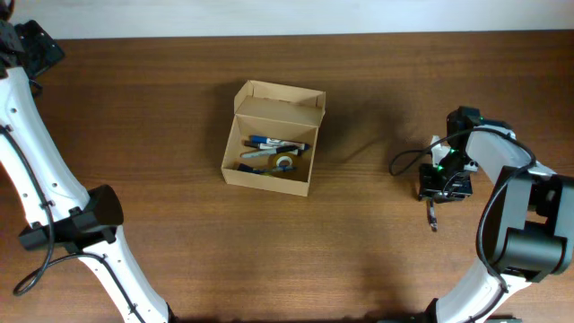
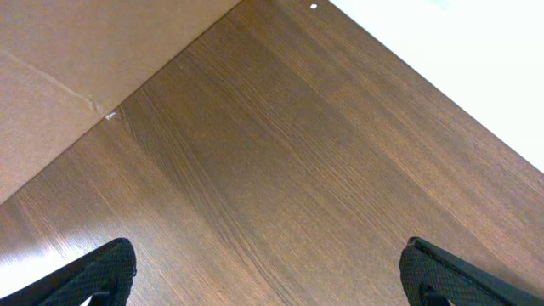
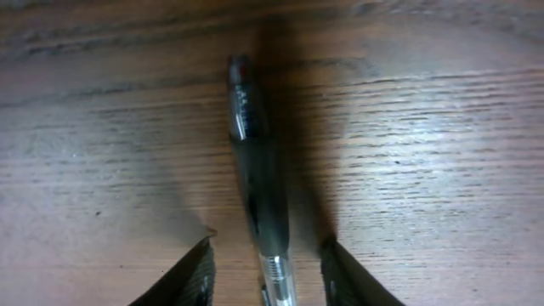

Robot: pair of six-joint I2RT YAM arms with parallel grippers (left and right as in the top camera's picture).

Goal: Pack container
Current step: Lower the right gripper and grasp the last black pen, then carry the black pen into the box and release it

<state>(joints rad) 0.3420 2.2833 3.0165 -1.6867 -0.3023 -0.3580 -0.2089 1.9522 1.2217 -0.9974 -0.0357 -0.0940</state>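
Note:
The container (image 1: 269, 178) is a tan cardboard box at the table's middle. It stands open with its flap lid (image 1: 280, 97) raised at the far side. Blue markers (image 1: 273, 144) and a small tape roll (image 1: 285, 163) lie inside. A dark pen (image 3: 255, 161) lies on the table at the right; its tip shows in the overhead view (image 1: 432, 215). My right gripper (image 3: 266, 251) is open and low over the pen, one finger on each side, neither touching it; it also shows in the overhead view (image 1: 444, 184). My left gripper (image 2: 268, 280) is open and empty at the far left corner (image 1: 31, 49).
The left wrist view shows bare wood table (image 2: 280, 153), its far edge and a brown cardboard surface (image 2: 76, 59) beyond it. A black cable (image 1: 408, 160) loops beside the right wrist.

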